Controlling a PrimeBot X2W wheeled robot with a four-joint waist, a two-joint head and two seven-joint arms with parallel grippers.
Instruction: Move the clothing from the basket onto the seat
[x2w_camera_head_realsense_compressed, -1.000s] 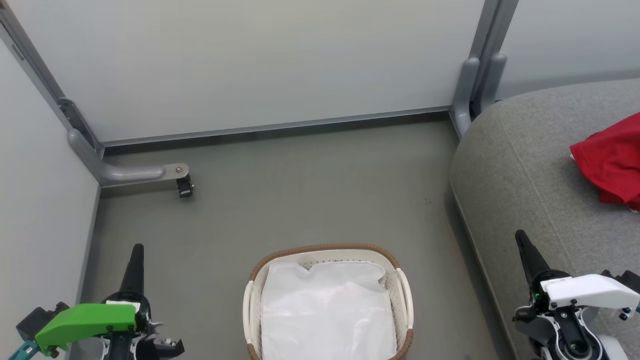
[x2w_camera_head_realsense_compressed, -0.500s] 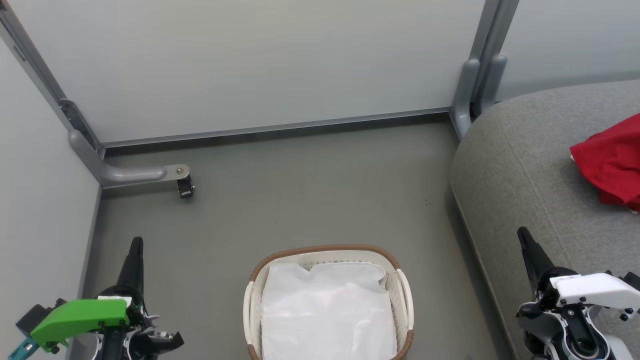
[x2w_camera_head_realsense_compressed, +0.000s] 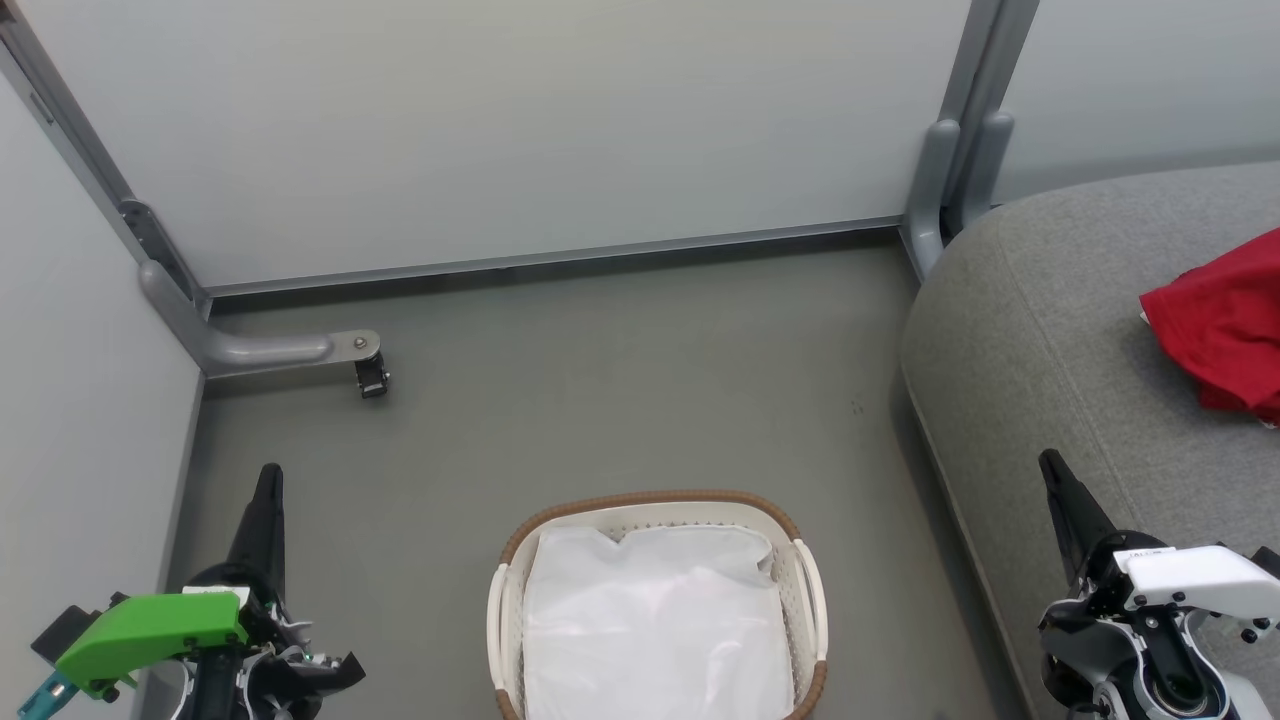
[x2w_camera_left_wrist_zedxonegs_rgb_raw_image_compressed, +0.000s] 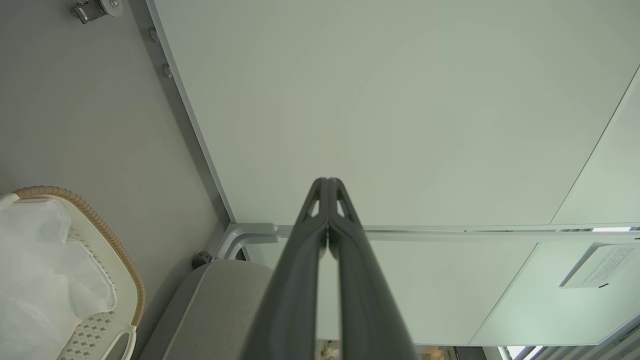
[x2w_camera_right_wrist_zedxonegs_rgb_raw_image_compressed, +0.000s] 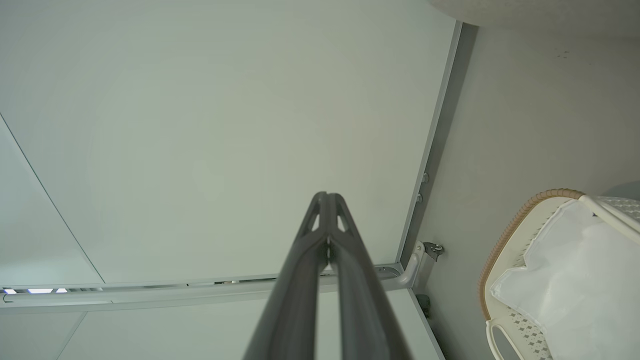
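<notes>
Nearest, the basket (x2w_camera_head_realsense_compressed: 650, 497) stands on the floor (x2w_camera_head_realsense_compressed: 600, 380), with its white liner (x2w_camera_head_realsense_compressed: 650, 620) spread inside. Left of the basket is my left end effector (x2w_camera_head_realsense_compressed: 268, 478), with its fingers pressed tip to tip and gripping nothing. Right of the basket is my right end effector (x2w_camera_head_realsense_compressed: 1050, 465), likewise narrow and empty. Further right of the basket lies the grey seat (x2w_camera_head_realsense_compressed: 1040, 330). The red clothing (x2w_camera_head_realsense_compressed: 1220, 320) rests on the seat, well apart from the basket. Beyond the basket, a pale wall panel (x2w_camera_head_realsense_compressed: 500, 130) closes the floor.
</notes>
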